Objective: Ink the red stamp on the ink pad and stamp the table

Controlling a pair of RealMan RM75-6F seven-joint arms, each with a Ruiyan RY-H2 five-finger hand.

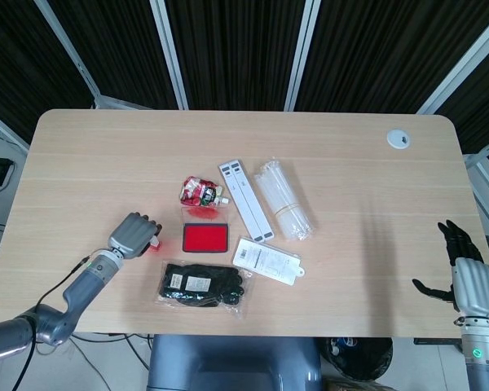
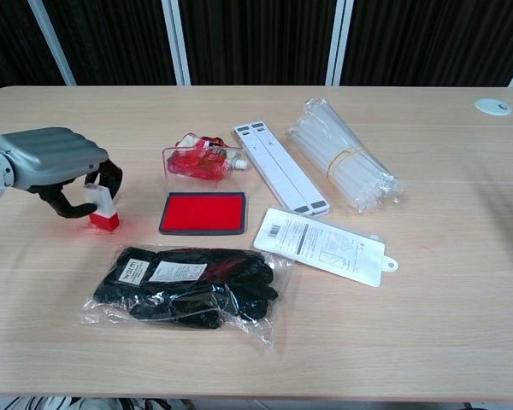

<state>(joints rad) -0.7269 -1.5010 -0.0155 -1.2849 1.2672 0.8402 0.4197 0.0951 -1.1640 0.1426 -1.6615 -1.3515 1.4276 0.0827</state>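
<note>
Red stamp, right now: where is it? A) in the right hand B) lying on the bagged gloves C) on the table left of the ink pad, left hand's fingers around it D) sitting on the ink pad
C: the red stamp stands on the bare table left of the ink pad, with the left hand curled around its top.
</note>
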